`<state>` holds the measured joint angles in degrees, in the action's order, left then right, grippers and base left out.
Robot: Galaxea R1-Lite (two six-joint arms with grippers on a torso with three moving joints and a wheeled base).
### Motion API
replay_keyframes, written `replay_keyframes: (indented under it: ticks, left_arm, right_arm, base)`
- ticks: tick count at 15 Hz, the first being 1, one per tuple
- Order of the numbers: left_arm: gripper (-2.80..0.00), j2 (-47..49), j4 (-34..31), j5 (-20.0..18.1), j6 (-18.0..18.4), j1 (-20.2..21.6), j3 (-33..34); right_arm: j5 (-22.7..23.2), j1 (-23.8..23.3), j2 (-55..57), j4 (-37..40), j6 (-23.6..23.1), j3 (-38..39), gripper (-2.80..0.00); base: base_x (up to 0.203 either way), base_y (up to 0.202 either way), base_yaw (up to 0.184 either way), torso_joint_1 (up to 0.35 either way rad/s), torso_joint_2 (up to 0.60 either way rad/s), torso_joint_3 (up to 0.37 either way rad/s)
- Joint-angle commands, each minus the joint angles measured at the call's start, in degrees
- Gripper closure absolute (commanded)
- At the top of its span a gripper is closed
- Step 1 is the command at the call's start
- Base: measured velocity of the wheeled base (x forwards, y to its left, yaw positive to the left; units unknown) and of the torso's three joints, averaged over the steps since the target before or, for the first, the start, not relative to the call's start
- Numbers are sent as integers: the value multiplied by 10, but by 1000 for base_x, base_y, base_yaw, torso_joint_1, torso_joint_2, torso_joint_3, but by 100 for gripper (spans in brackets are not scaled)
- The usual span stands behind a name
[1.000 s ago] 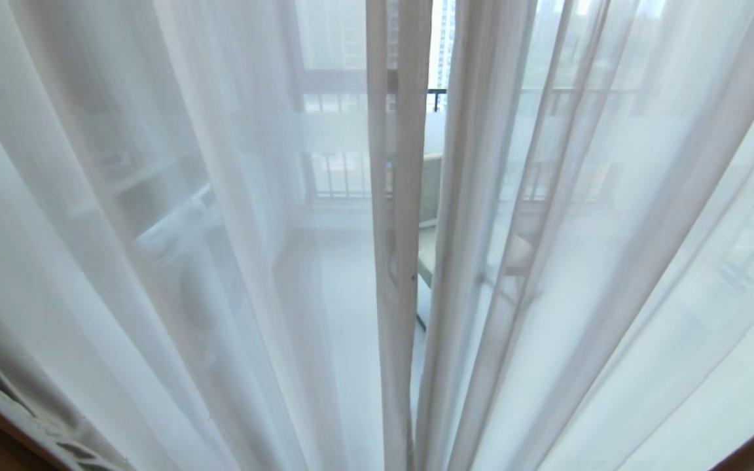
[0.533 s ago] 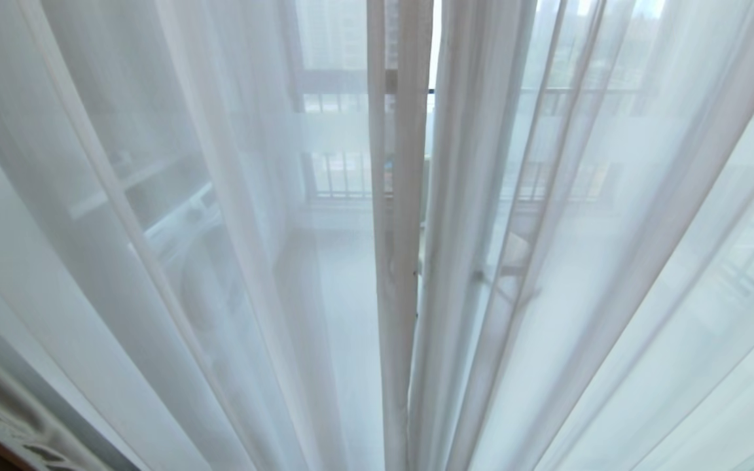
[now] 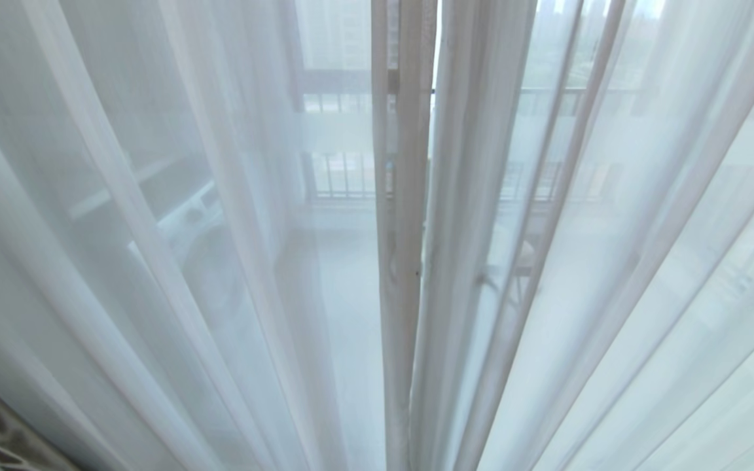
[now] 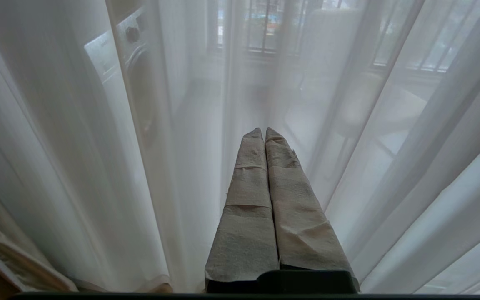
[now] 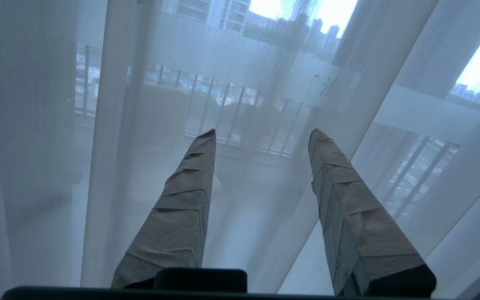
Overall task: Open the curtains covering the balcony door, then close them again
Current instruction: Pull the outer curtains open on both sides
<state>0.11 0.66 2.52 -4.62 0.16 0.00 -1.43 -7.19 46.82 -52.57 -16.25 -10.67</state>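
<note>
**Curtains drawn, right jaws parted behind the sheer**

Curtains [image 3: 220, 261] are hanging closest to me, the white sheers filling the head view in long vertical folds, their two inner edges meeting just right of centre with only a thin slit between them. Neither arm is showing in that view. Through its own wrist camera I am seeing the left gripper [image 4: 264, 132] sitting with its jaws pressed together on nothing, tips right up against the sheer. The right gripper [image 5: 261, 135] is pointing at a fold with its jaws standing apart, nothing between them; I am not able to say whether the tips are touching cloth.

Past the fabric, the balcony door [image 3: 344, 131] is showing dimly, its frosted band crossing the glass, with the balcony railing [image 5: 223, 108] and towers beyond.

I am judging the sheers as closed. My worry from here: the fabric is thin and slippery, so a pinch could be catching too little and sliding off, or the taped tips could be snagging a fold and dragging it. Pushing too far forward would be risking the glass behind.
</note>
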Motion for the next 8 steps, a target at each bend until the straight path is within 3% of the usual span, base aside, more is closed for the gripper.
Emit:
replay_keyframes:
  ticks: [1, 8]
  left_arm:
    - [0, 0, 0, 0, 0, 0, 0]
    - [0, 0, 0, 0, 0, 0, 0]
  right_arm:
    - [0, 11, -13, -1, 0, 22, 0]
    - [2, 36, -82, 63, 7, 93, 0]
  base:
    - [0, 0, 0, 0, 0, 0]
    - [0, 0, 0, 0, 0, 0]
